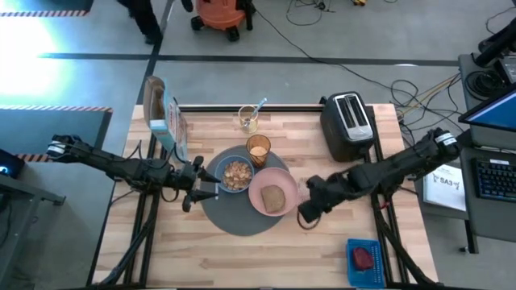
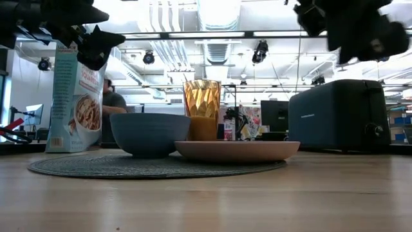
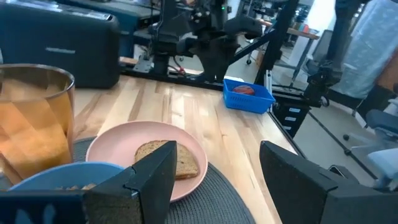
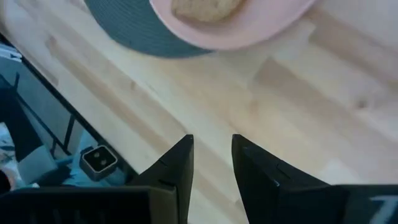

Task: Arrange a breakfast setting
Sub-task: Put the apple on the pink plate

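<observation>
A round dark-grey mat (image 1: 234,216) lies at the table's middle. On it stand a small blue bowl (image 1: 236,174) with cereal and a pink plate (image 1: 262,197) bearing a brown toast slice (image 1: 275,197). An amber tumbler (image 1: 258,149) stands at the mat's far edge. A light-blue spoon (image 1: 260,105) stands in a clear glass (image 1: 247,121) behind it. A small red food piece (image 1: 363,258) lies in a blue tray at the near right. My left gripper (image 1: 211,190) is open and empty, left of the bowl. My right gripper (image 1: 305,216) hovers right of the plate, fingers a little apart and empty.
A black toaster (image 1: 348,125) stands at the far right of the table. A cereal box (image 1: 165,117) stands at the far left. The blue tray (image 1: 364,274) sits at the near right edge. Bare wood lies in front of the mat.
</observation>
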You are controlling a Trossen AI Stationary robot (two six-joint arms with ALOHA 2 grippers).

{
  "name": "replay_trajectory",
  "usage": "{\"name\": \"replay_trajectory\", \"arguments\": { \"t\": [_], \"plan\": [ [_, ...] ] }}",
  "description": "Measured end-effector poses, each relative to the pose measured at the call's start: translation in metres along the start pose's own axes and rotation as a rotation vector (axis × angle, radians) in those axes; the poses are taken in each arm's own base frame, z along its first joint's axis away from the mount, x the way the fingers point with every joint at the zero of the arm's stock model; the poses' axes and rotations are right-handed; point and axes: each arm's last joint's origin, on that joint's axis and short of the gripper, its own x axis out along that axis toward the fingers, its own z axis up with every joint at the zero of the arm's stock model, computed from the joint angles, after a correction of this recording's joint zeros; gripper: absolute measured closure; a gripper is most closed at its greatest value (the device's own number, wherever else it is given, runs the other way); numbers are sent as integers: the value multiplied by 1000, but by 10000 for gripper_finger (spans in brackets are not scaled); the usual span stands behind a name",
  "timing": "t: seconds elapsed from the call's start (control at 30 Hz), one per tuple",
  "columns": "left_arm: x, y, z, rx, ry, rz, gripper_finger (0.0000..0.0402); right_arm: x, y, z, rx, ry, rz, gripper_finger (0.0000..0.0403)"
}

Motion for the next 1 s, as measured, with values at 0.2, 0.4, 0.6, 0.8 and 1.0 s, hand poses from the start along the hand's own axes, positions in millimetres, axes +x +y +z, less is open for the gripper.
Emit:
{"name": "replay_trajectory", "arguments": {
  "t": [0.2, 0.4, 0.6, 0.8, 1.0],
  "plan": [
    [0, -5, 3, 94, -23, -99, 188, 9, 5, -40, 79, 109, -29, 275],
    [-1, -6, 5, 113, -46, -123, 188, 9, 2, -71, 207, 309, -111, 240],
    [-1, -6, 5, 114, -46, -124, 188, 5, -5, -96, 330, 383, -226, 232],
    [-1, -6, 5, 118, -45, -123, 188, 2, -14, -116, 397, 408, -338, 232],
    [-1, -6, 5, 118, -44, -124, 188, 15, -20, -135, 441, 471, -482, 232]
  ]
}}
